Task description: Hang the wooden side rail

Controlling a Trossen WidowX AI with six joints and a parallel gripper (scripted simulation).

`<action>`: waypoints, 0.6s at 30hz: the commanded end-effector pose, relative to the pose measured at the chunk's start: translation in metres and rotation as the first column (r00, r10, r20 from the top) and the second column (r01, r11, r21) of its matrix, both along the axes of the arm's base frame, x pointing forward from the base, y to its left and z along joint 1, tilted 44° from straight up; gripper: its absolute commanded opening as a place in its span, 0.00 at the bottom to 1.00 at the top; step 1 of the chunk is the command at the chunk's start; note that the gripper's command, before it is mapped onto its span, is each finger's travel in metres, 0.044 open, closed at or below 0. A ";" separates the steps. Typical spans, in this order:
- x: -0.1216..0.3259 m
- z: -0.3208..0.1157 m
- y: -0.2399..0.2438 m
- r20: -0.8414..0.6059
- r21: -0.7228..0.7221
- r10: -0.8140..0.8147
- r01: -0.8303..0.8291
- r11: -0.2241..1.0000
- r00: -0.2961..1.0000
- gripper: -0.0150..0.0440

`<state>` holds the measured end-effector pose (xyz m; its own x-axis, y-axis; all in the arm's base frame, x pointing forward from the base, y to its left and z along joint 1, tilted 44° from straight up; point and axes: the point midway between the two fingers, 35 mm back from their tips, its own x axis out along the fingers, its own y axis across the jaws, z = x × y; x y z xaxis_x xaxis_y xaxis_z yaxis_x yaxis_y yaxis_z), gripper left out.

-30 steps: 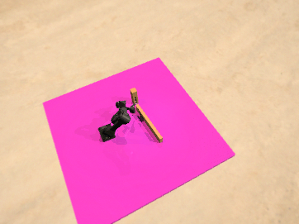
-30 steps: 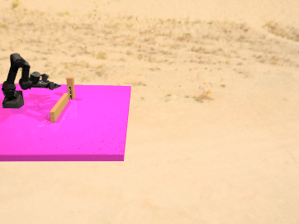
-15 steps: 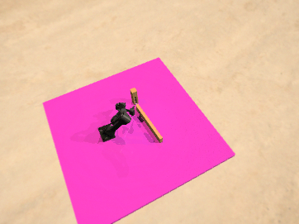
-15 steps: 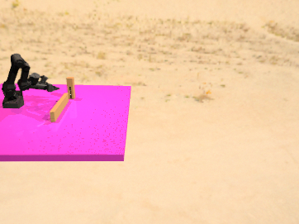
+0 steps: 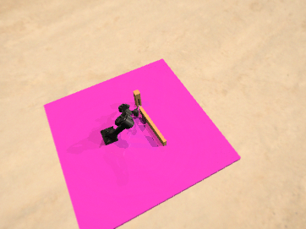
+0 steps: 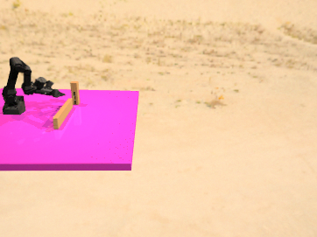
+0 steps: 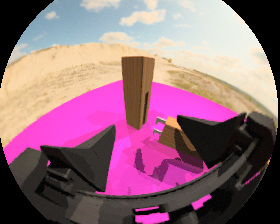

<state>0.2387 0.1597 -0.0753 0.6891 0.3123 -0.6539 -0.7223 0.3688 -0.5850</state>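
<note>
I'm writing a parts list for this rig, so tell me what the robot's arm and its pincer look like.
The arm is matte black throughout, with chunky, rounded joint housings and a blocky base. The pincer is black too, with two angular, wedge-shaped fingers tapering to points. I can't make out any cables or markings.

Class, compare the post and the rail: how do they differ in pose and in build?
The post stands upright, while the rail lies lengthwise, low along the table. The post has a slot in its side; the rail carries steel hooks on its end. Both are wooden bars.
</note>
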 end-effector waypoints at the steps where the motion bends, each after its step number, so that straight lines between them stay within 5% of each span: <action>1: 0.028 -0.003 0.021 -0.083 -0.070 0.063 -0.069 0.995 0.995 1.00; 18: 0.060 0.057 0.022 -0.418 -0.200 0.123 -0.223 0.954 0.900 1.00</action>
<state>0.2806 0.1794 -0.0784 0.4827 0.2331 -0.8442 -0.8735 0.1976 -0.4449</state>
